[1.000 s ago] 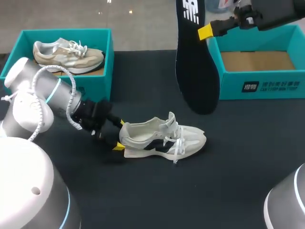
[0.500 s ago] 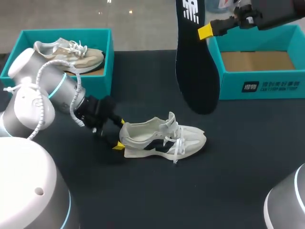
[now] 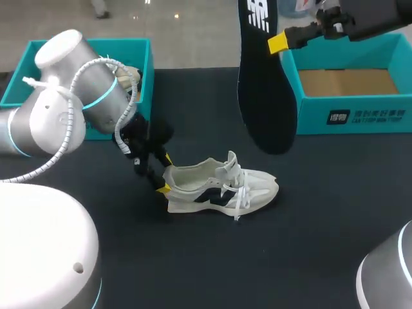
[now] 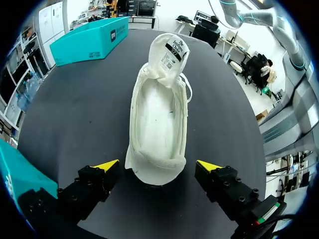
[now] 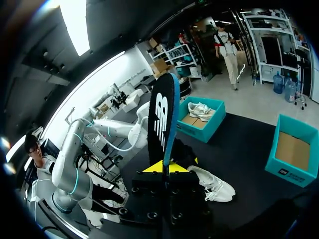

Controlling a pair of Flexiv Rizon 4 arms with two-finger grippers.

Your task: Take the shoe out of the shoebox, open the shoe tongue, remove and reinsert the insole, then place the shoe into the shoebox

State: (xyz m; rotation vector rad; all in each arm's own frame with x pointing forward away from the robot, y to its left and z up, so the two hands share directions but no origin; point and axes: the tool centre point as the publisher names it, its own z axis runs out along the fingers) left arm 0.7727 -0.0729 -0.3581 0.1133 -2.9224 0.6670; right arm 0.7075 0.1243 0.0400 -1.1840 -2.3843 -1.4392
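A white shoe [image 3: 219,187] with a dark side stripe lies on the black table, toe to the right, its tongue [image 4: 172,50] pulled up and its inside bare. My left gripper [image 3: 164,174] stands open at the heel [image 4: 154,167], a yellow tip on each side, not touching. High above the table my right gripper [image 3: 278,42] is shut on a black insole [image 3: 262,90] that hangs down, toe end lowest. In the right wrist view the insole [image 5: 162,119] stands up from between the fingertips [image 5: 164,167].
An empty teal shoebox [image 3: 347,84] stands at the back right. A teal box [image 3: 138,71] at the back left holds a beige shoe, partly hidden by my left arm [image 3: 71,109]. The teal box [image 4: 89,40] also shows beyond the shoe in the left wrist view.
My left arm has swung up and to the right, turning the gripper more steeply down onto the shoe's heel. The right arm and the insole have not moved.
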